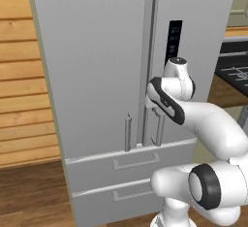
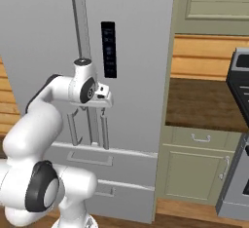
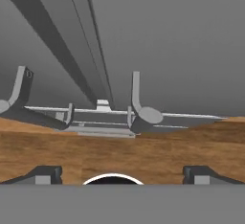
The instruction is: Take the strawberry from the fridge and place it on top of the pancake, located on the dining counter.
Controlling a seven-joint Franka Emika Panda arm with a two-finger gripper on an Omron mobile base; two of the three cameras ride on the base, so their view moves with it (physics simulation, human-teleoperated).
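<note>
Centre frame, right base view: fingers (image 2: pixel 103 106) spread wide, empty, poised just before right door handle (image 2: pixel 104 130) of shut fridge (image 2: pixel 141 100); handle's long axis vertical.

Arm: glossy white rounded segments joined by bulbous shells. Dark grey to black bands ring the joints; one large round black-rimmed joint cap sits low on the body, with a grey centre. A black oval strip runs along the link just behind the hand. Gripper (image 3: pixel 122 174): small dark finger tips (image 3: pixel 45 174), blocky, grey-faced.
</note>
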